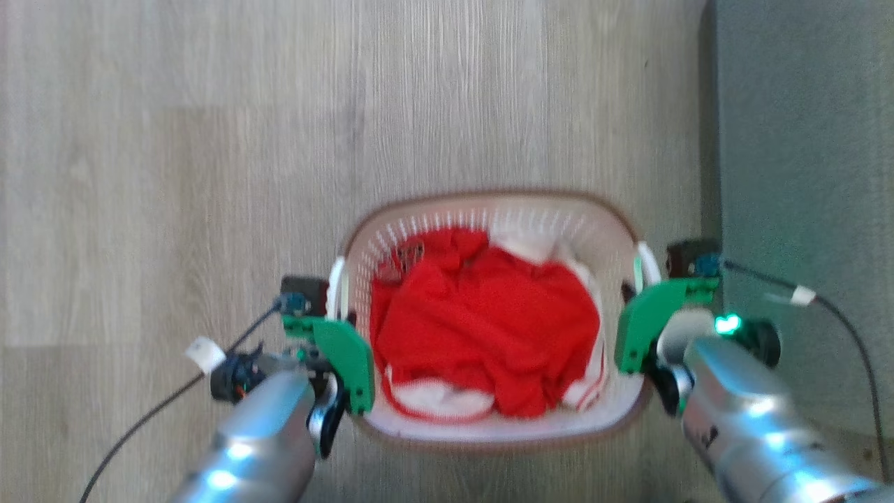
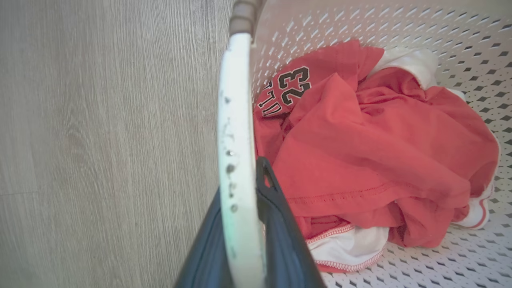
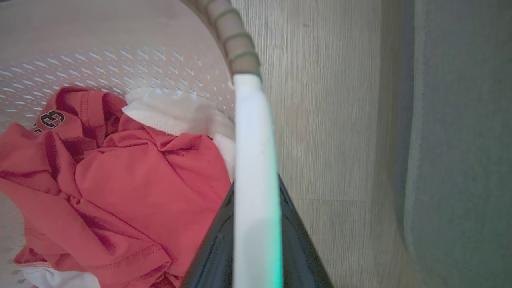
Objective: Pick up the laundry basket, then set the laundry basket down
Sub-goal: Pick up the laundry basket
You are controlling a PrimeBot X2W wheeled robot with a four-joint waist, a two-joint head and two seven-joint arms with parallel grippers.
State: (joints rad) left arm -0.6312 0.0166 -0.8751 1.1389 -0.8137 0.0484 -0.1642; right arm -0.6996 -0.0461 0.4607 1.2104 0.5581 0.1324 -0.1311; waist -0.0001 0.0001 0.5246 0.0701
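ITEM laundry basket [image 1: 489, 199], holding red garment [image 1: 482, 314] | LOCATION over wood floor [image 1: 174, 175], between both arms; lifted or resting, cannot tell | HOLD left gripper [image 2: 240, 180] clamped on left handle [image 2: 236, 100], right gripper [image 3: 256, 188] clamped on right handle [image 3: 254, 128] | REASON paired side grips likely keep load level

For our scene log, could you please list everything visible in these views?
laundry basket: one, cream-white with a brown rim, centre, between the grippers
handles: two, white, one on each basket side
red garment: one, red with a black number print, inside the basket
white cloth: at least one, white with red trim, under the red garment
floor: pale wood-look, around the basket
grey surface: one, grey-green, far right
cables: two, dark with white tags, at the wrists
left gripper: dark fingers, shut on the left handle
right gripper: dark fingers, shut on the right handle
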